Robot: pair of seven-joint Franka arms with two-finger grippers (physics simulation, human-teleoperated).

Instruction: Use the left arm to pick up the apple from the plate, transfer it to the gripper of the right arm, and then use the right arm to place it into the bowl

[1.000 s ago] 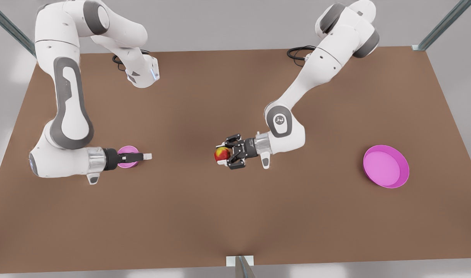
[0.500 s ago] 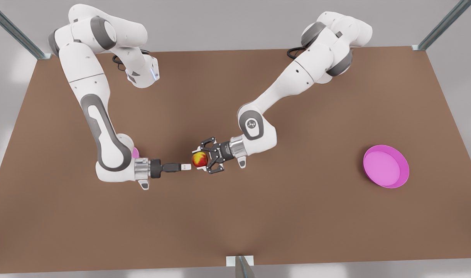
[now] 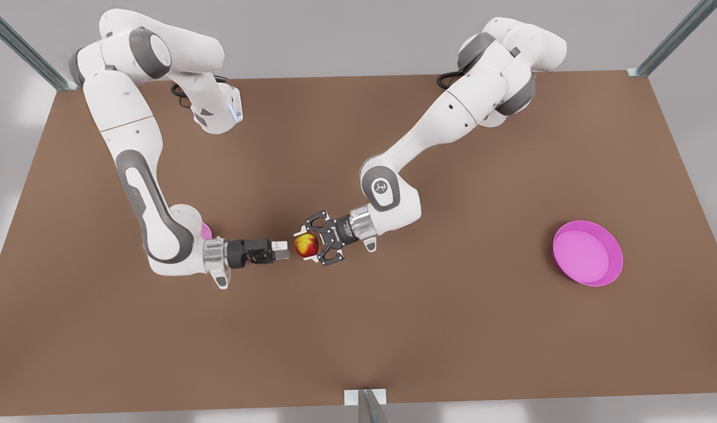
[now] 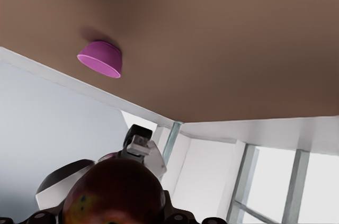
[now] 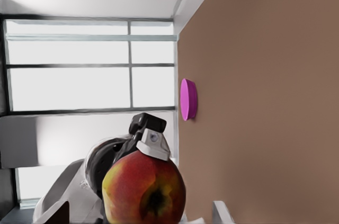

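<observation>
On the brown desk (image 3: pixel 452 329), the plate (image 3: pixel 615 265) lies at the front view's right and the bowl (image 4: pixel 100 59) at its left, peeking from behind the right arm. Mid-desk and aloft, the left gripper (image 3: pixel 312 243) clamps the apple (image 3: pixel 305 244). The right gripper (image 3: pixel 280 251), fingers spread, sits just beside it.

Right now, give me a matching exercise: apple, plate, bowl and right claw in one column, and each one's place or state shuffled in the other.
1. apple
2. plate
3. bowl
4. right claw

A. partly hidden behind an arm on the front view's left
B. open, just short of the apple
C. gripped in the left claw
D. lying bare on the front view's right

Pairs: 1-C, 2-D, 3-A, 4-B
</observation>
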